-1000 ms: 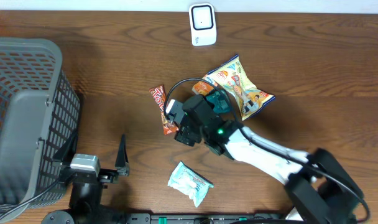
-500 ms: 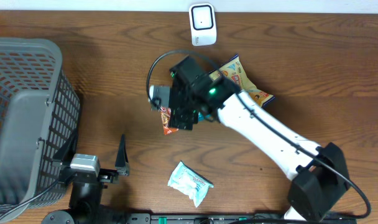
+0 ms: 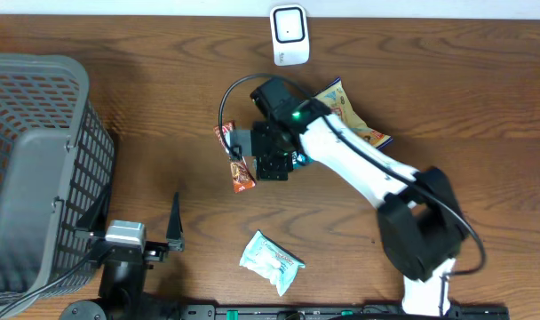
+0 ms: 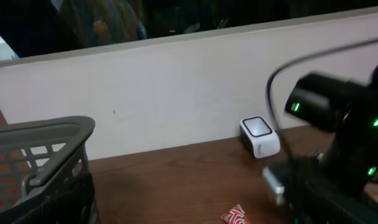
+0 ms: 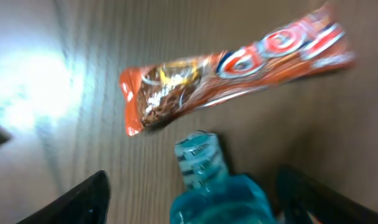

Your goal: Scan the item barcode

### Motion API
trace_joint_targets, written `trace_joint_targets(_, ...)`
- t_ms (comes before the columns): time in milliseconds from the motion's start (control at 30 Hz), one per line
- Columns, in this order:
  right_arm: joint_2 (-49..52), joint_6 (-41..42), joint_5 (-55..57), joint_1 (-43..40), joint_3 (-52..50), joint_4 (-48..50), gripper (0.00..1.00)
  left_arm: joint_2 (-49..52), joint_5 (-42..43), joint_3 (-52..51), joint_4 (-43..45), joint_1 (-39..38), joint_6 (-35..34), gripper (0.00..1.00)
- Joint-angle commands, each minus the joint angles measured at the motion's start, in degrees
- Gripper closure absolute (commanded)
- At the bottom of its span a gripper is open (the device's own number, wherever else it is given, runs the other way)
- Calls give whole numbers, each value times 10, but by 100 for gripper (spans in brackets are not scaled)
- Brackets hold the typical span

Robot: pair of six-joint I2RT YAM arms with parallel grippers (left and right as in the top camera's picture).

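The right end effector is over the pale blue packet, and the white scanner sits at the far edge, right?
No. The right end effector is over the teal item beside the red candy bar, not the pale blue packet, which lies apart near the front; the right wrist view shows it. The white scanner does sit at the far edge.

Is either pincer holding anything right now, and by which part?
Nothing is held. The right pincer hovers open above the teal item beside the orange snack bar, which lies free on the table; the left pincer is open and empty.
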Motion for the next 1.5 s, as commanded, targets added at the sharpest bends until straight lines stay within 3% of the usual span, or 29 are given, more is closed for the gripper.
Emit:
trace_joint_targets(0,35,-33,15,3,1,3,22,-3,-8,1,-5,-3,19,0)
trace_joint_targets(267,80,-43,15,-2,1,16,26,-3,-8,1,-5,-3,19,0)
trace_joint_targets(500,103,-43,16,-2,0,19,50,-3,-8,1,-5,-3,19,0)
trace_joint_targets(867,104,-33,16,-2,0,23,78,-3,-8,1,-5,-3,19,0)
trace_joint_targets(1167,94,-16,37,-1,5,34,85,-3,-8,1,-5,-3,19,0)
trace_joint_targets(1467,38,68,14,0,52,35,87,-3,-8,1,-5,-3,19,0)
